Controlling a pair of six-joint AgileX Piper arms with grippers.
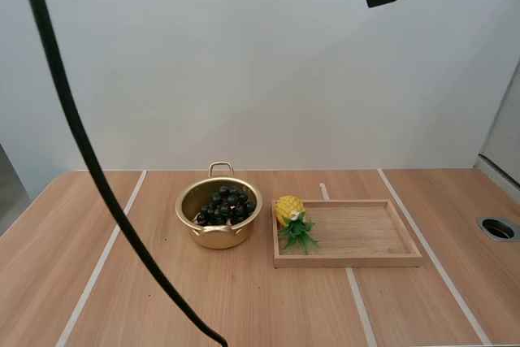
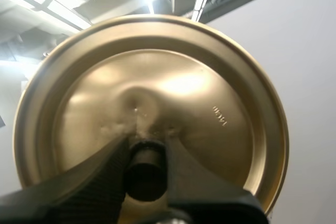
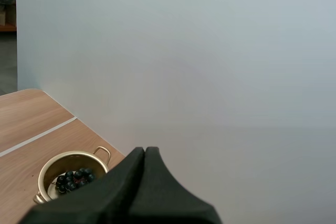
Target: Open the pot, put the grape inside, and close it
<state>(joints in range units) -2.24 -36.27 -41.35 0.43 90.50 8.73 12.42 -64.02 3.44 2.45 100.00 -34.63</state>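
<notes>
Left claw (image 2: 146, 149): grips the black knob (image 2: 146, 176) of the gold lid (image 2: 178, 93), with one ribbed finger (image 2: 102, 179) pressed against each side of the knob; holds the lid away from the pot, its domed top face turned toward the wrist camera. Right claw (image 3: 145, 153): holds nothing, both fingers pressed together into a single dark wedge; hangs high above the table, with the open pot (image 3: 50, 163) and its dark grapes (image 3: 73, 177) far below and beyond the tips. From the high view: gold pot (image 1: 219, 237) upright and uncovered on the wooden table (image 1: 162, 298), one loop handle on the far side and one on the near side. Bunch of dark grapes (image 1: 226, 205) lying inside the pot, filling much of its bottom. Shallow wooden tray (image 1: 366, 232) just to the right of the pot, close beside it, though contact cannot be told. Small toy pineapple (image 1: 290, 210) at the tray's left end, yellow body toward the back, green leaves pointing toward the front and reaching the tray's floor.
</notes>
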